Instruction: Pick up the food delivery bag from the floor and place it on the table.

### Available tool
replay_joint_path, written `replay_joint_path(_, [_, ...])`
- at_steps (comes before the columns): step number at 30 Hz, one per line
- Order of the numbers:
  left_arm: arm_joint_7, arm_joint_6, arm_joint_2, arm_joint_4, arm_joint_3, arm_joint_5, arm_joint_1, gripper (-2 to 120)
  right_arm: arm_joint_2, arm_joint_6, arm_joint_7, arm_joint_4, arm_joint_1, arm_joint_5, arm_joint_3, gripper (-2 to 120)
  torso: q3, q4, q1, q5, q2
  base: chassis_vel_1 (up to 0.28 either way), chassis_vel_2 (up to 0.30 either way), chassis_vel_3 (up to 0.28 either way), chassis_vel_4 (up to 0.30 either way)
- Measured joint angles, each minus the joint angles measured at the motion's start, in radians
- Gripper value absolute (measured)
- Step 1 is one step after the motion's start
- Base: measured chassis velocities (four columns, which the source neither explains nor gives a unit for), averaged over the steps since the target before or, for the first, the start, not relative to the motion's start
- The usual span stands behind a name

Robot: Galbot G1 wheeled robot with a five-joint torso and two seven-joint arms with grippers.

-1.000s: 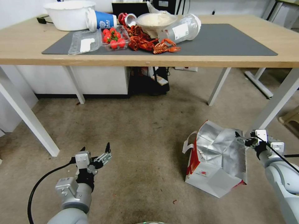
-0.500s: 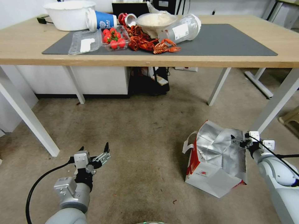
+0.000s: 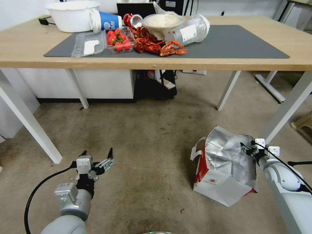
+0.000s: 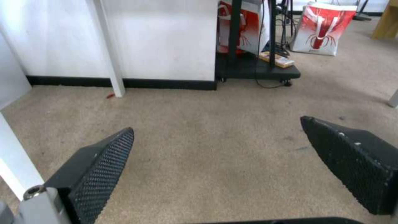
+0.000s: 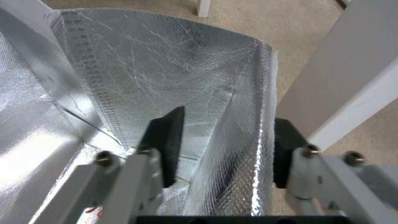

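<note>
Foil-lined food delivery bag (image 3: 224, 169) sits on the floor (image 3: 146, 139) beside a white table (image 3: 26, 48) leg. I see my right gripper (image 5: 226, 149) straddling its rim, fingers apart, one inside, one outside. My left gripper (image 3: 97, 152) hovers well apart, fingers spread.

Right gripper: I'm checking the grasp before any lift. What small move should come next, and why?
Probably close the right gripper on the wall of the food delivery bag. In the right wrist view its fingers are open and straddle the foil-lined wall, one inside, one outside, with a gap left. The bag sits on the floor. The left gripper hangs open, away from it.
</note>
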Motion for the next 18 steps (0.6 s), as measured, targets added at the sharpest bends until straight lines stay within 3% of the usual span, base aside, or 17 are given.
replay_joint_path(11, [0.002,0.0,0.001,0.0,0.002,0.003,0.001,100,-0.012,0.029,-0.034,0.009,-0.024,0.005,0.014,0,0.0,0.0001,0.0,0.0001,0.0,0.0,0.0,0.0,0.0])
replay_joint_path(16, [0.002,-0.004,0.001,-0.002,0.001,0.003,0.004,100,-0.038,0.088,-0.095,0.014,-0.049,0.015,0.018,0,0.0,-0.0002,0.0,0.0002,0.0,0.0,0.0,0.0,0.0])
replay_joint_path(18, [0.001,-0.006,-0.002,-0.003,0.001,0.004,0.006,100,-0.061,0.14,-0.168,0.023,-0.062,0.043,0.027,0,0.0,0.0,0.0,0.0001,0.0,0.0,0.0,0.0,0.0])
